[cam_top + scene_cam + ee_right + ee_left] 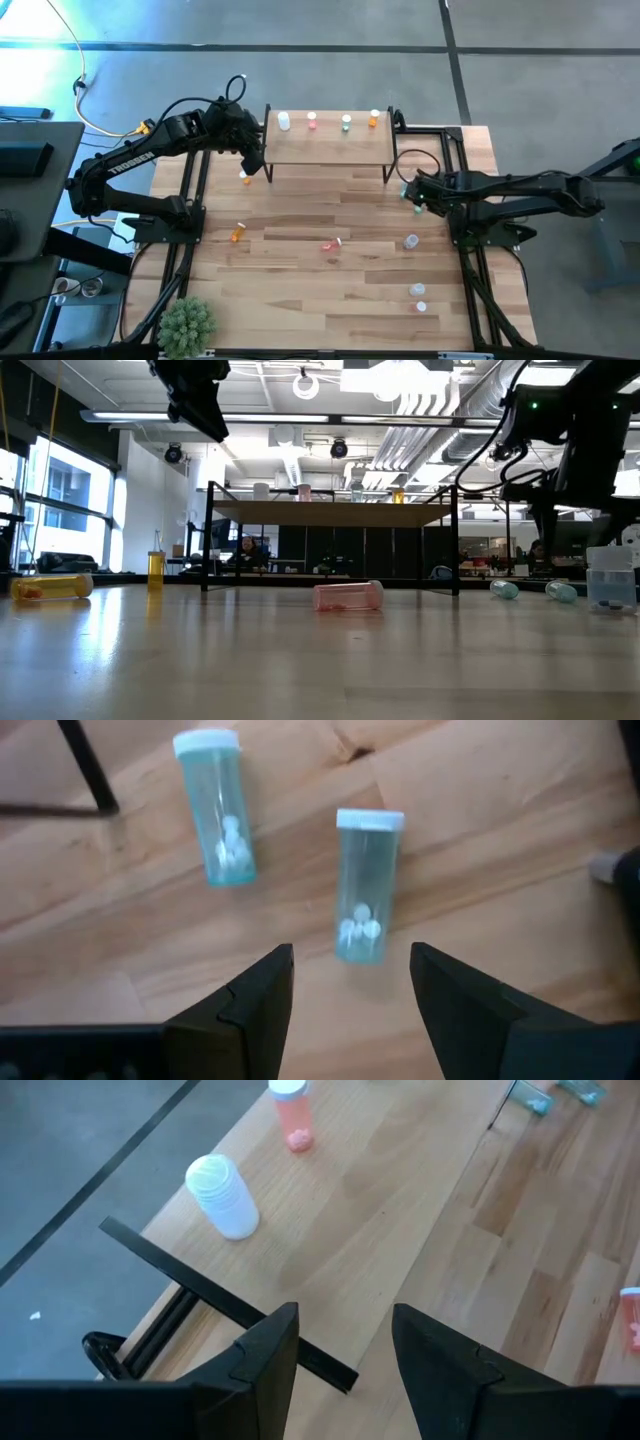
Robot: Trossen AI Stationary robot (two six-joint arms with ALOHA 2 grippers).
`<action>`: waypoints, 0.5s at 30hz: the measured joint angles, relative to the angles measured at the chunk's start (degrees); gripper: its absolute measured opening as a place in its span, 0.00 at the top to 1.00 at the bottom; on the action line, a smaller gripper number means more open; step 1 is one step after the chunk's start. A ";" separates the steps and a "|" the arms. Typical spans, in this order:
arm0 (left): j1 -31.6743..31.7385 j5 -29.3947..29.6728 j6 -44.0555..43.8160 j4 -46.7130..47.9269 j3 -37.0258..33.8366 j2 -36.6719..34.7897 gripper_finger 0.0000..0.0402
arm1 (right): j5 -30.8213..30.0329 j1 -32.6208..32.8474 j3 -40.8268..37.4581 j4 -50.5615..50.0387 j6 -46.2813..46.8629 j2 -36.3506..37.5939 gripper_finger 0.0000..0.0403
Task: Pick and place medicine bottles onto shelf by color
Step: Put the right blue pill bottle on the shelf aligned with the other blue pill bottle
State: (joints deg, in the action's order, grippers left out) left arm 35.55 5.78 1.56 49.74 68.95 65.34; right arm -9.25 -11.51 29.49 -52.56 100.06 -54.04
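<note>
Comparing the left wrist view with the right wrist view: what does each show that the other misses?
Only the left wrist view: the shelf top with a white bottle and a pink bottle standing on it, and the left pincer, open and empty, above the shelf's edge.

Only the right wrist view: the right pincer, open and empty, over the nearer of two green bottles lying capped on the table, white pills inside.

Both show: wooden tabletop. The left wrist view also catches green bottles at its far edge, too cropped to match.
</note>
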 joint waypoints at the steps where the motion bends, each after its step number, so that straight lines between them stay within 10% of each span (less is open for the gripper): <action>1: 0.00 0.01 -0.03 0.00 0.00 0.00 0.61 | -0.55 0.00 -0.53 0.76 0.42 0.00 0.52; 15: 0.00 0.00 0.09 -0.04 0.00 0.00 0.61 | -3.56 -0.24 -5.20 5.67 1.65 -1.31 0.52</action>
State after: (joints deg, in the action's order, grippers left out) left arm 35.55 5.78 1.65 49.69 68.95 65.34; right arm -12.81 -11.75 24.29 -46.89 101.71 -55.35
